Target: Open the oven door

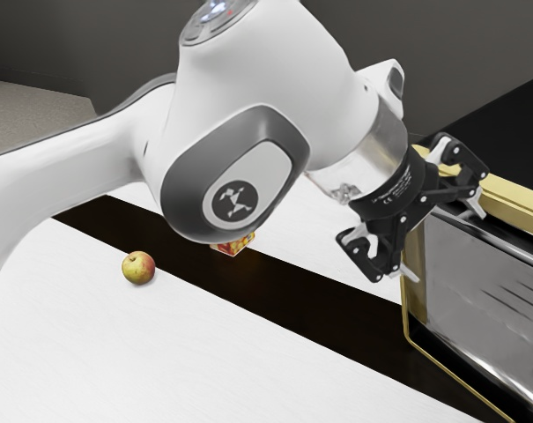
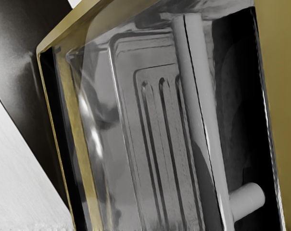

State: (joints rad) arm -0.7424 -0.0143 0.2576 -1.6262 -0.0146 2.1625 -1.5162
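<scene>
Oven door point(image 1: 491, 304) at the lower right of the exterior view, its glass panel set within a gold frame point(image 1: 513, 206) and apparently closed; the handle point(image 2: 198, 103), a pale round bar, runs along it in the wrist view. A short post point(image 2: 248, 199) stands the bar off from the black strip behind, and that gap is what should let a finger get in behind it. The gripper point(image 1: 447, 241) is right of centre in the exterior view, beside the upper part of the door, its two fingers spread wide with nothing held between them. Such a spread makes sense while lining up, since the bar has to pass between the fingertips before they can close on it; whether they already straddle it, I cannot tell. The wrist is tipped so that the hand faces the door, which suits a reach for the handle rather than for anything on the table point(image 1: 81, 344). The apple point(image 1: 138, 268), at the left of the exterior view, and the small box point(image 1: 234, 245), partly behind the arm point(image 1: 336, 97), have no part in this job. Next should come settling around the bar, then a pull that follows the door's swing; a shallow hold could slip off.
</scene>
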